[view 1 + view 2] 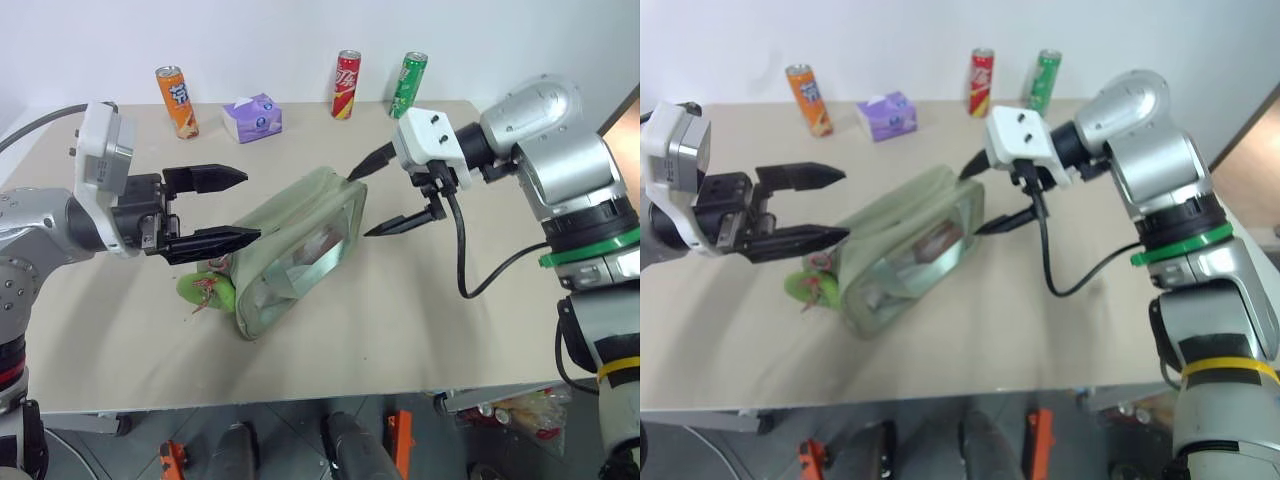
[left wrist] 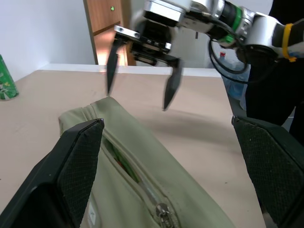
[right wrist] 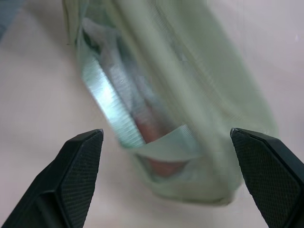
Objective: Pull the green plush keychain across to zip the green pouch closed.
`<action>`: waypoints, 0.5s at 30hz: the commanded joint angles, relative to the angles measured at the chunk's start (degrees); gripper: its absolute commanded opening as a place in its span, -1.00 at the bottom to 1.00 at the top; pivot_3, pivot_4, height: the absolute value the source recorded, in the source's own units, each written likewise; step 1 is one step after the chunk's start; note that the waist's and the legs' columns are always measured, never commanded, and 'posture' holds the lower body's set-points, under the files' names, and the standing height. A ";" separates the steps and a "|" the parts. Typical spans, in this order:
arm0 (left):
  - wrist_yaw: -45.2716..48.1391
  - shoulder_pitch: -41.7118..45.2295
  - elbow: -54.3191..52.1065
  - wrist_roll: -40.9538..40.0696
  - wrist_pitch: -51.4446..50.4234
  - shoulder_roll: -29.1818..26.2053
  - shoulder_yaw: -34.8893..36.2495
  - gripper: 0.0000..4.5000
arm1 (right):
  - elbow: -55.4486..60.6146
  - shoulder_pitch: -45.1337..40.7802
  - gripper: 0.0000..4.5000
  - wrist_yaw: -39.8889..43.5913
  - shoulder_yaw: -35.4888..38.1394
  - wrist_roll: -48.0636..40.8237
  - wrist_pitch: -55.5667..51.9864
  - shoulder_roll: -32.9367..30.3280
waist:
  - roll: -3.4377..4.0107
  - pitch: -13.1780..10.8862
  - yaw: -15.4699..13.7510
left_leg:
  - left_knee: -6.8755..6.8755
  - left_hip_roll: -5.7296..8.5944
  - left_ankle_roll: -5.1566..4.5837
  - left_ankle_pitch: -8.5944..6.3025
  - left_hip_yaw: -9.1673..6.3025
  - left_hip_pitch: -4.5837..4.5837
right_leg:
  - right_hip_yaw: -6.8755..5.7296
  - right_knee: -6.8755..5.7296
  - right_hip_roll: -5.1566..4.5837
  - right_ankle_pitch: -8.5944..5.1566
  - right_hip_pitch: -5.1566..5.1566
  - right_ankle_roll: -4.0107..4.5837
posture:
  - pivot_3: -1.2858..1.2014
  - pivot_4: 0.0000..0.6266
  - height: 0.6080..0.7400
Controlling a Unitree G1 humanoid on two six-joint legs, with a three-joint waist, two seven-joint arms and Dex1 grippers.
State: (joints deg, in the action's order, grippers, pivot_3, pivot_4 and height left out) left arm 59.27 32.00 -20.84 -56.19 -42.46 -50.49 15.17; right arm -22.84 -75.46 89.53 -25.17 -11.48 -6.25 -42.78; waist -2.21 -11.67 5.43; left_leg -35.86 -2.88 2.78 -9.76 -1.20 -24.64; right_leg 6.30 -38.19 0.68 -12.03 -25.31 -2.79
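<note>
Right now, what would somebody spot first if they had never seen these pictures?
Probably the green pouch in the middle of the table, with two open black grippers hanging above it: the left gripper at one end, the right gripper at the other. Next, the fuzzy green keychain at the pouch's left end, and three cans along the far edge.

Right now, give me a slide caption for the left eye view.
Both open grippers, left gripper and right gripper, flank the green pouch; green plush keychain untouched.
</note>
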 commanded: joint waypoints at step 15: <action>-3.09 -3.39 -2.17 -0.80 1.94 0.86 2.39 0.98 | -10.53 -4.10 0.98 2.97 -4.99 3.33 9.36 9.12 | 0.00 0.00 -0.03 | -0.01 -0.01 0.00 0.01 -0.03 0.01 | -0.02 -0.06 0.01 0.01 0.00 -0.01 | 0.03 -0.52 1.00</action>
State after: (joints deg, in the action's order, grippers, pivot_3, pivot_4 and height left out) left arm 56.54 28.37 -21.50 -56.28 -41.38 -49.59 15.74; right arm -33.16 -77.62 89.69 -31.52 -8.61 1.66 -33.58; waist -2.20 -11.67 5.40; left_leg -35.87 -2.89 2.79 -9.75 -1.24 -24.63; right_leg 6.27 -38.25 0.69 -12.02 -25.30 -2.80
